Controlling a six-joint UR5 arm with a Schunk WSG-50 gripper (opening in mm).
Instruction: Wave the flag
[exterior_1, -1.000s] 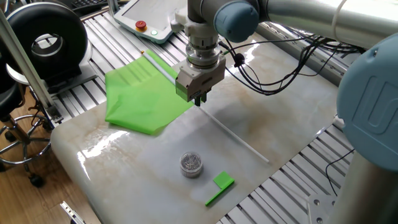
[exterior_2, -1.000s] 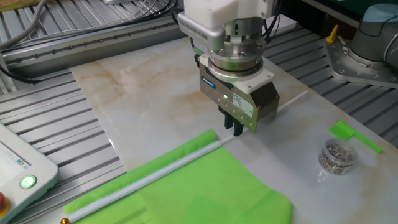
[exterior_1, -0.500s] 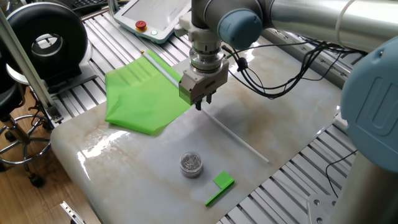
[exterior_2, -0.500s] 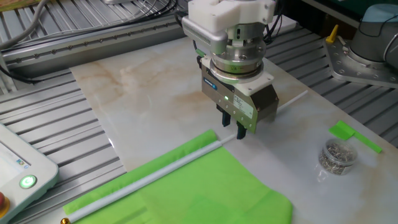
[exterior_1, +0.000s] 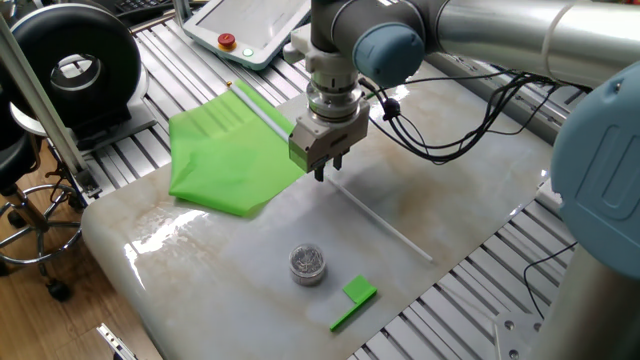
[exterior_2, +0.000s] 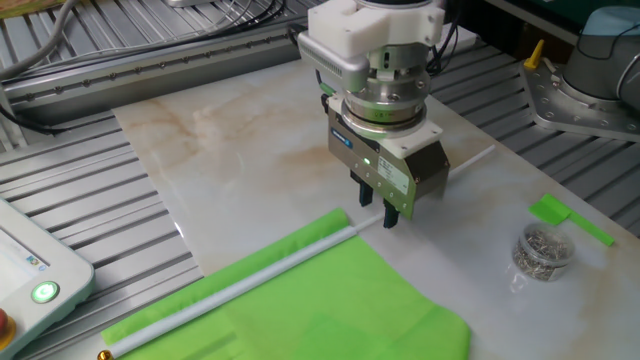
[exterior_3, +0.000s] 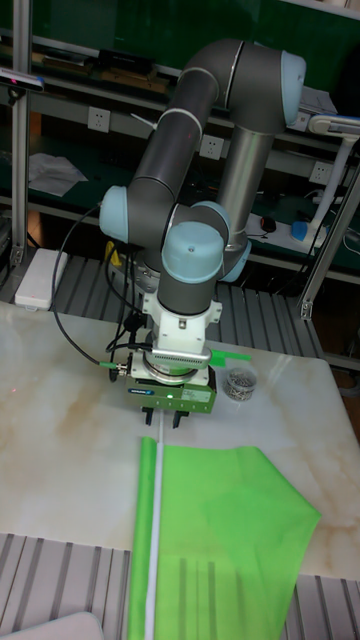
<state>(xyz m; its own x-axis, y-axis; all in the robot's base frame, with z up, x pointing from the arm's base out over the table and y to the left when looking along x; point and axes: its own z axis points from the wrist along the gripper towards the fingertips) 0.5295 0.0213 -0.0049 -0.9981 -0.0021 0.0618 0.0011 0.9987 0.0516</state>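
Gripper hung over the stick of the flag, just beyond the sheet's edge, fingers parted, grasping nothing.

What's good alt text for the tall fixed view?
A robot arm's gripper hangs just above the white stick of a green flag lying flat on a marble table. A small jar stands behind the gripper; its fingers look slightly apart, not closed on the stick.
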